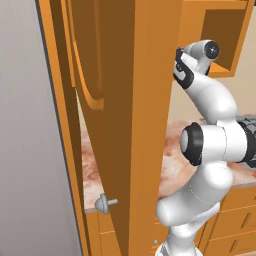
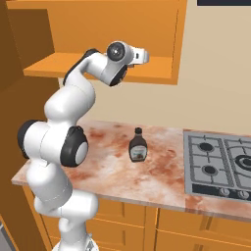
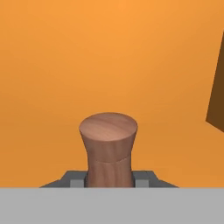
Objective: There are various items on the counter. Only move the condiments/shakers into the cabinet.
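Observation:
The small brown shaker (image 3: pixel 108 146), cylindrical and waisted, stands between the fingers (image 3: pixel 75 180) of my gripper (image 3: pixel 109 180), which is shut on it low on its body. Behind it is the plain orange inside of the wall cabinet (image 3: pixel 109 52). In the right base view my arm reaches up, with the hand (image 2: pixel 140 55) at the cabinet's shelf (image 2: pixel 73 66); the shaker is hidden there. The dark brown bottle (image 2: pixel 138 145) with a dark cap stands upright on the pinkish marbled counter (image 2: pixel 108 169), below and apart from the hand.
The cabinet's tall orange door (image 1: pixel 125 125) stands open and blocks much of the left base view. A grey gas hob (image 2: pixel 220 164) lies in the counter to the right of the bottle. Orange drawers (image 2: pixel 147 220) run under the counter.

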